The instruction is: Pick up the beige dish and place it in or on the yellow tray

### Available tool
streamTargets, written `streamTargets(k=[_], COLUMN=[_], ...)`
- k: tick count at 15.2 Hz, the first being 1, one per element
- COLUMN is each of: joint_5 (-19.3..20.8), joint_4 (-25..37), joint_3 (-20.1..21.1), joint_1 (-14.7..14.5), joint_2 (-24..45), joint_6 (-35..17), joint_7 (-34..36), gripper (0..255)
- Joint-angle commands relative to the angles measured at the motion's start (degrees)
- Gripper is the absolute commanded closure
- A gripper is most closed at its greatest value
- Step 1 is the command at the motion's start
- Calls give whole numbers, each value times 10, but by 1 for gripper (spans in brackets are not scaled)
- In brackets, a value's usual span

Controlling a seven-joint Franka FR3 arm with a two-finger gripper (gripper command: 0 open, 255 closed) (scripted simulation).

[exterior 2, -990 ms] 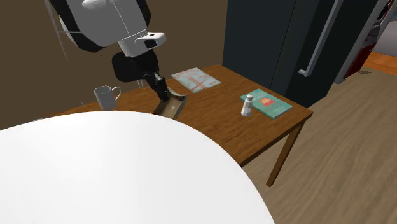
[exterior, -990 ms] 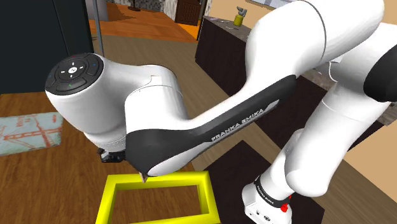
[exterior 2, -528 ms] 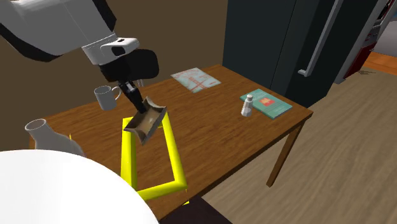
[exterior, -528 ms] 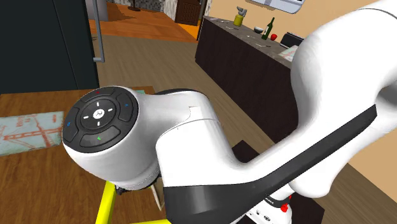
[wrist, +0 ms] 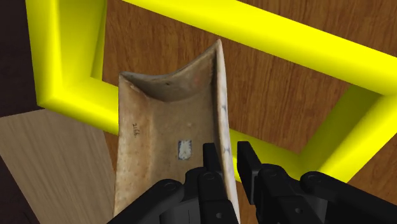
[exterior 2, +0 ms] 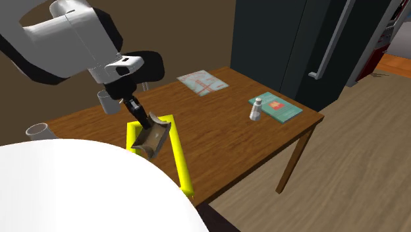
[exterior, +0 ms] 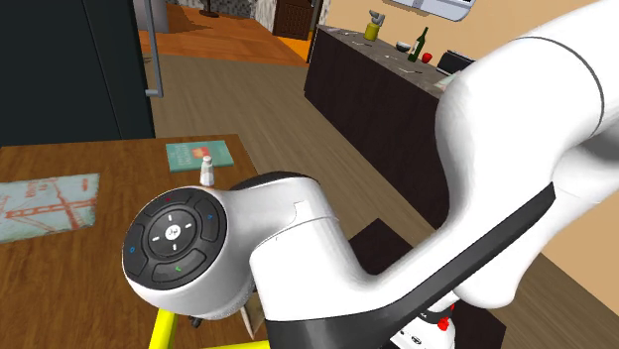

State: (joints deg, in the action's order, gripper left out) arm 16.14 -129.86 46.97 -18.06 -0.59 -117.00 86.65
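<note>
One object is clasped in the gripper (exterior 2: 140, 117): the beige dish (exterior 2: 151, 136), a long trough-shaped piece that hangs tilted below the black fingers, clear of the surface (exterior 2: 224, 128).

Reading the second exterior view from its left, a white vessel (exterior 2: 38, 130) stands near the surface's edge and a mug (exterior 2: 103, 100) sits partly behind the hand. Then comes the gripper with the dish. Under them is the yellow tray (exterior 2: 175, 142), an open frame whose long sides run towards that view's lower right. Further right lie a printed sheet (exterior 2: 202, 82), a small shaker (exterior 2: 255, 109) and a teal book (exterior 2: 276, 107), all well apart from the tray.

In the wrist view the fingers (wrist: 210, 162) stand narrow and pinch one long wall of the dish (wrist: 168, 127), one inside the trough and one outside. The dish's long axis runs straight out from the gripper. It lies across one side of the tray's rim (wrist: 267, 38), close to a corner. Its far end is over the wood inside the frame, and the end by the gripper is outside it. The frame's open middle lies ahead of the gripper, on the held wall's side.

The next move seems to turn on that overlap. I judge the carry close to finished. A short shift forward and towards the frame's middle before lowering would keep the dish from landing on the rim, where it could tip.
</note>
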Motion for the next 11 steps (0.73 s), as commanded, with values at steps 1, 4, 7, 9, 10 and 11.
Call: streamTargets(k=[1,4,7,9,10,11], joint_5=[13,33,56,65,65,65], joint_4=[-4,-11,-17,-19,-19,-19], joint_3=[1,0,-3,-4,-4,-4], joint_1=[0,-1,-4,-5,-5,-5], joint_2=[13,35,57,66,66,66], joint_6=[-11,-28,-45,-50,-50,-50], joint_7=[12,31,51,59,59,59], gripper=[255,255,255,255,255,255])
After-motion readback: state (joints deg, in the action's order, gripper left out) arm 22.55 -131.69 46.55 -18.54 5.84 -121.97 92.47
